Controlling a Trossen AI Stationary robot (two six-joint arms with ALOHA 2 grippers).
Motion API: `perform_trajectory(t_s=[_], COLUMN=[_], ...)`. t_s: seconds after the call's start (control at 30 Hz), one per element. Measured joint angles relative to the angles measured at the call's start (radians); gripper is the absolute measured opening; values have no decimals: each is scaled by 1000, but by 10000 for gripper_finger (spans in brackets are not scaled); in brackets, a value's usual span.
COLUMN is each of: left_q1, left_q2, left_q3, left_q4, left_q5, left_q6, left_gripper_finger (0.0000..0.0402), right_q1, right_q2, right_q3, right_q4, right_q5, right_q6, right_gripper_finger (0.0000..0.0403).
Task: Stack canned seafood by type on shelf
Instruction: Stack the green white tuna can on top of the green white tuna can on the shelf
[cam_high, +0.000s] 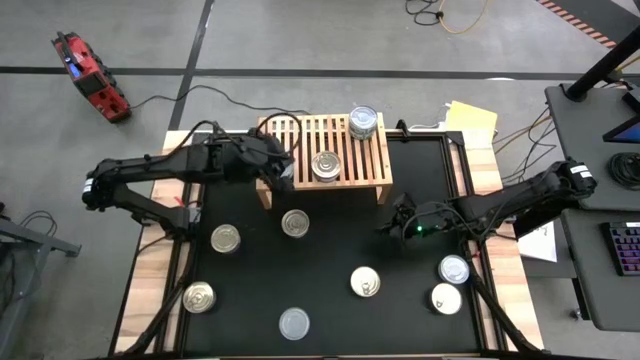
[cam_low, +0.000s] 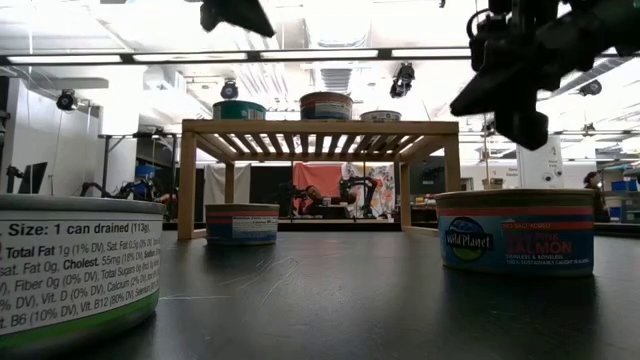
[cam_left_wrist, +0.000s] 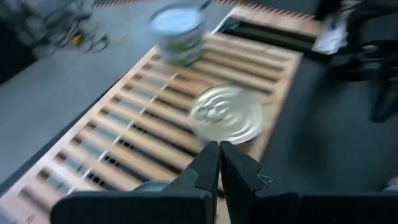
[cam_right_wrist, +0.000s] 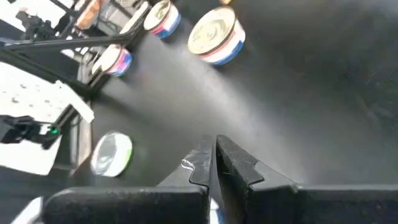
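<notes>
The black table carries everything, with the light-wood shelf standing at its far edge and loose tins scattered across the mat nearer the camera. The left gripper hangs over the shelf's front edge, fingers pressed together and holding nothing. Just beyond its tips a silver-lidded can sits flat on the slats, and farther off in the corner stands a stack of cans, likely one type already paired up. The right gripper hovers above bare mat just in front of the shelf's right leg, its fingers likewise pressed together and empty. The nearest loose tins to it are the gold-lidded can below and the two whitish-lidded cans off to its outer side. Seven tins remain on the table, so I judge the sorting about one third done.
</notes>
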Motion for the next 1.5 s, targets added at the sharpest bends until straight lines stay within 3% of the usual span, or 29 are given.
perform_trajectory(t_s=[0.37,0.7,0.8,1.17,1.33,1.5], left_q1=[-191,-328,-345,-335,-335,-335], left_q2=[0,-2,-5,30,41,44], left_q3=[-72,-97,-97,-100,-101,-101], left_q4=[245,425,446,455,464,464], left_q5=[2,-86,-85,-123,-131,-214], left_q6=[0,-10,32,52,56,56], left_gripper_finger=[0,0,0,0,0,0], right_q1=[1,55,93,296,367,396], right_q2=[56,131,133,136,141,168], right_q3=[290,459,462,360,266,215], right_q4=[-550,-919,-944,-1174,-1170,-1153], right_q5=[-156,-374,-429,-432,-432,-432], right_q6=[132,286,313,600,740,786], right_gripper_finger=[12,12,12,12,12,12])
